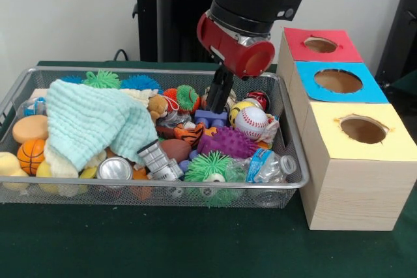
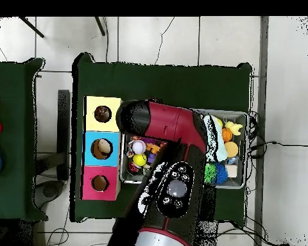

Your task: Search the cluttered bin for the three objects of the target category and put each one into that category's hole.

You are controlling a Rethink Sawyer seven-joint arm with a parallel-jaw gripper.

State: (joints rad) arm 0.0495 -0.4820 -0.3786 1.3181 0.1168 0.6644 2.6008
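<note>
My gripper [image 1: 219, 103] is at the wire bin [image 1: 294, 140], right of its middle. Its tip shows against a blue-purple block; contact, or how high the tip is, cannot be made out. Around the block lie a baseball [image 1: 251, 122], a purple spiky ball [image 1: 227, 141], a yellow ball [image 1: 238, 107], a striped tiger toy [image 1: 189, 133] and a green spiky ball [image 1: 207, 166]. A mint cloth [image 1: 91, 122] covers the bin's left half. The wooden box to the right has a red hole [image 1: 320, 45], a blue hole [image 1: 338, 81] and a yellow hole [image 1: 363, 129]. In the overhead view the arm [image 2: 172, 154] hides the gripper.
An orange basketball [image 1: 30, 154], a silver can [image 1: 115, 169], a crushed can [image 1: 158, 161] and a water bottle [image 1: 270, 165] lie along the bin's front. The box [image 2: 102, 148] stands tight against the bin [image 2: 245, 116]. Another green table [image 2: 9, 128] carries coloured things.
</note>
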